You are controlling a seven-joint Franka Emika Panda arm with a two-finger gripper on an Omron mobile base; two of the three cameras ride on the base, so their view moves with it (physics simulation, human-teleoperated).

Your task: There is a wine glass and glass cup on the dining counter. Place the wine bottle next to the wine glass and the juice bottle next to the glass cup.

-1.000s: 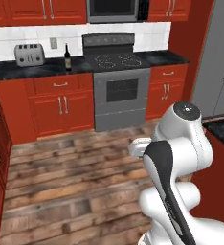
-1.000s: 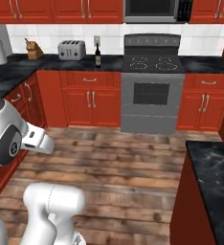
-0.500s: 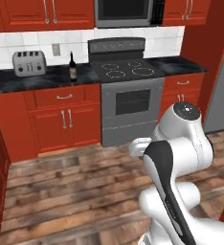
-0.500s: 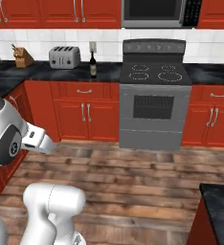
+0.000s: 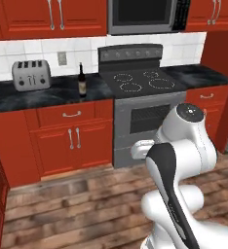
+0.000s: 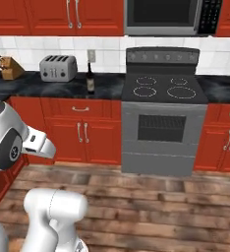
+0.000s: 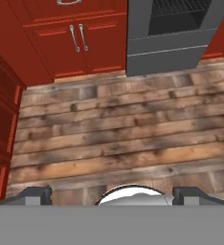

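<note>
The wine bottle is seen upright on the tabletop, between toaster and stove. The end effector is held wide, empty; approach should be squared before reaching.

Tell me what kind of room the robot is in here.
A home kitchen, rendered. A stove with four burners stands between red cabinets, a microwave hangs above it, and a toaster and a dark wine bottle stand on the black marble worktop backed by white tiles.
</note>
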